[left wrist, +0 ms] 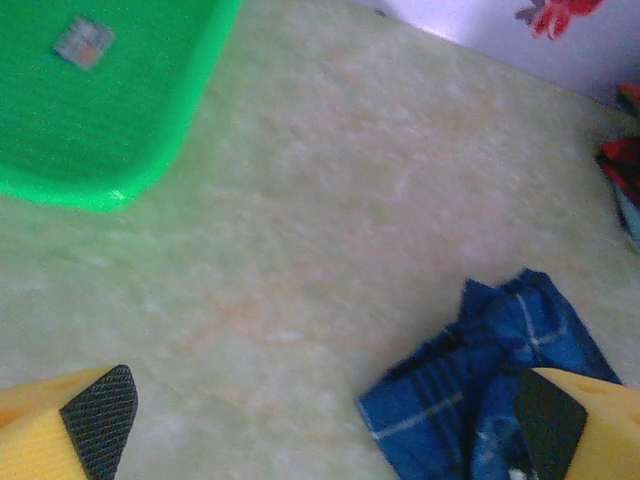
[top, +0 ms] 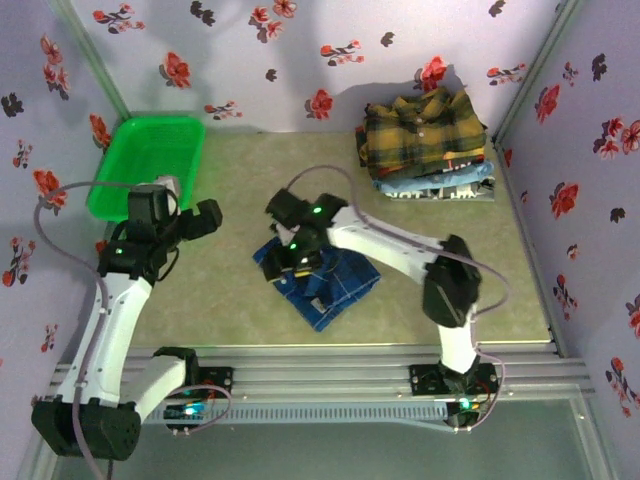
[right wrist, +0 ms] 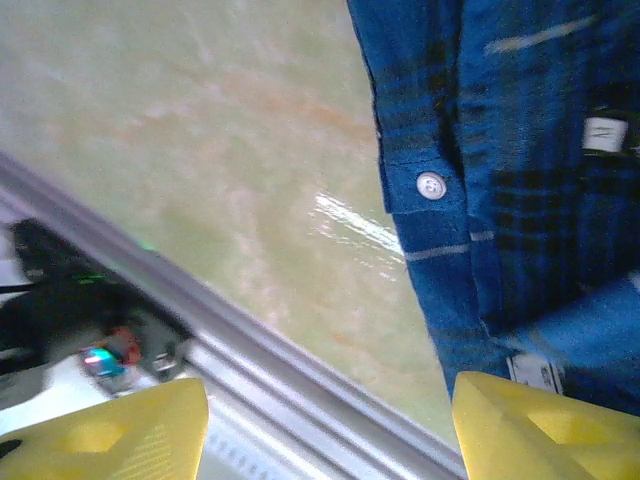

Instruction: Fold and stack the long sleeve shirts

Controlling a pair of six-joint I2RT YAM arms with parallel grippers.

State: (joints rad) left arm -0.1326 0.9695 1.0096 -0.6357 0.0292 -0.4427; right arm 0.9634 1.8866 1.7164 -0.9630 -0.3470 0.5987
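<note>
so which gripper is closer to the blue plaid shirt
Right. The right gripper hangs over the left edge of the dark blue plaid shirt; the left gripper is off to its left, above bare table near the green basket.

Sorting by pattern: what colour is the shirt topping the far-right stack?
A mustard-yellow and dark plaid collared cloth shirt, clearest in the top external view.

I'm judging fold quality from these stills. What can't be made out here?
- Top view: the right arm covers much of the dark blue plaid shirt.
- Top view: the mustard plaid shirt hides the count beneath.
- Left wrist view: the sticker in the green basket is blurred.
- Right wrist view: the shirt label is too small to read.
</note>
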